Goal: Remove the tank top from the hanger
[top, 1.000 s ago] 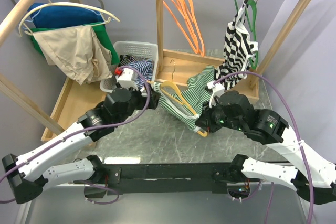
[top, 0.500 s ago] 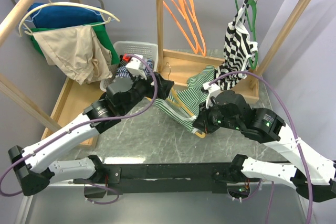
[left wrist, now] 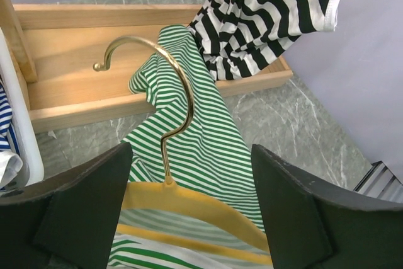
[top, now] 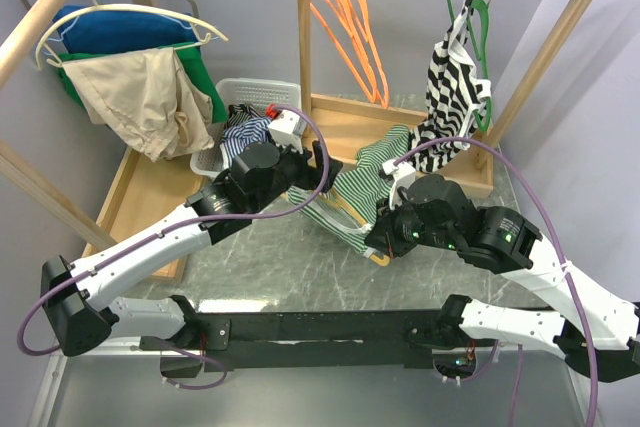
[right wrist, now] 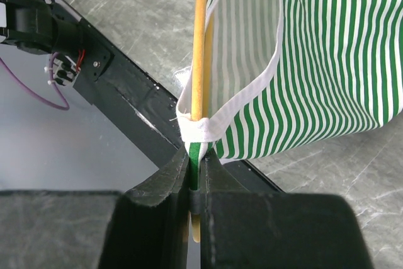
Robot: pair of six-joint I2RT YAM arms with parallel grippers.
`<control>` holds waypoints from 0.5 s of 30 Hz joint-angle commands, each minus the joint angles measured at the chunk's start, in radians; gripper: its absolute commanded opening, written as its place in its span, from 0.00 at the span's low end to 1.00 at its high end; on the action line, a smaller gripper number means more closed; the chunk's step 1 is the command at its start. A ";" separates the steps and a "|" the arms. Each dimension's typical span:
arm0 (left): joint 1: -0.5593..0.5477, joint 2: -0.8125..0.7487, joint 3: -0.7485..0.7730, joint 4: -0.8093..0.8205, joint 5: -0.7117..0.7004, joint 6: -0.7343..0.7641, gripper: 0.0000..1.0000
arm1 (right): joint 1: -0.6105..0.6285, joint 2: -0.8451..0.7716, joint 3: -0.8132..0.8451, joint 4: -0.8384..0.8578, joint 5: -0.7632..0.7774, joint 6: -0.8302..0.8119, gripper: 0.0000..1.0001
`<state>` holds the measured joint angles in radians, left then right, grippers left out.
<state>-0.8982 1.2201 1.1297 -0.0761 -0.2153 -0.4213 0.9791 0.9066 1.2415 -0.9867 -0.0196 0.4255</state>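
right claw [right wrist: 196,177] clenched on tank top [right wrist: 327,61] strap — likely anchoring cloth | left claw [left wrist: 191,155] released, straddling hanger [left wrist: 189,201] neck — poised to grip

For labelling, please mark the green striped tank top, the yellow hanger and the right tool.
green striped tank top [left wrist: 213,146], left wrist view, fabric
yellow hanger [left wrist: 186,200], left wrist view, shoulder bar
right tool [right wrist: 196,174], right wrist view, between fingertips
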 commanded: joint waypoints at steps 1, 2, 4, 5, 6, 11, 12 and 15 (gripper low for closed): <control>-0.001 -0.031 0.041 0.052 -0.018 0.026 0.77 | 0.009 -0.008 0.035 0.095 -0.006 -0.010 0.00; 0.001 -0.031 0.041 0.049 -0.018 0.027 0.74 | 0.012 -0.006 0.033 0.097 -0.008 -0.008 0.00; 0.002 -0.030 0.042 0.045 -0.013 0.026 0.63 | 0.012 -0.005 0.036 0.095 -0.008 -0.010 0.00; 0.001 -0.028 0.042 0.045 -0.010 0.026 0.60 | 0.013 -0.006 0.036 0.097 -0.008 -0.010 0.00; 0.002 -0.028 0.042 0.042 -0.010 0.023 0.54 | 0.012 -0.006 0.035 0.095 -0.008 -0.010 0.00; 0.002 -0.039 0.028 0.047 -0.015 0.012 0.44 | 0.013 -0.009 0.035 0.092 0.006 -0.007 0.00; 0.001 -0.039 0.030 0.045 -0.018 0.013 0.39 | 0.013 -0.011 0.032 0.091 0.006 -0.007 0.00; 0.002 -0.047 0.038 0.041 -0.025 0.021 0.19 | 0.015 -0.008 0.032 0.089 0.015 -0.004 0.00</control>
<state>-0.8970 1.2144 1.1297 -0.0719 -0.2356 -0.4068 0.9829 0.9066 1.2419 -0.9882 -0.0181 0.4259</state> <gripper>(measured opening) 0.302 0.099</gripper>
